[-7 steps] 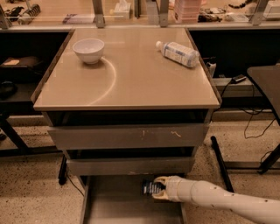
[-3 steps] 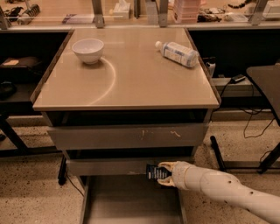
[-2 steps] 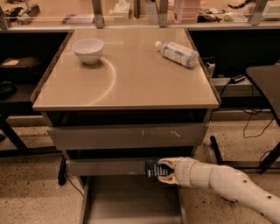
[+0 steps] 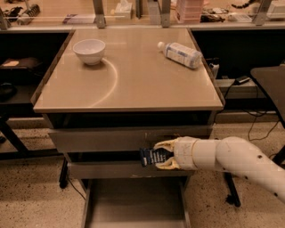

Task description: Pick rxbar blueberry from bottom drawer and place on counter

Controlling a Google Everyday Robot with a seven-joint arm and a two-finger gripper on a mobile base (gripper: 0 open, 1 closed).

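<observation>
The gripper (image 4: pixel 161 155), on a cream arm coming in from the right, is shut on the rxbar blueberry (image 4: pixel 151 156), a dark navy bar with white lettering. It holds the bar in the air in front of the middle drawer's front, above the open bottom drawer (image 4: pixel 133 200), whose grey floor shows bare. The beige counter (image 4: pixel 133 75) is above the gripper.
A white bowl (image 4: pixel 89 50) stands at the counter's back left. A clear plastic bottle with a white label (image 4: pixel 180 54) lies at its back right. A cluttered shelf with metal posts (image 4: pixel 147 11) runs behind. A dark table edge (image 4: pixel 269 82) is at the right.
The gripper has risen with the bar from just above the bottom drawer to the height of the middle drawer, and moved a little left.
</observation>
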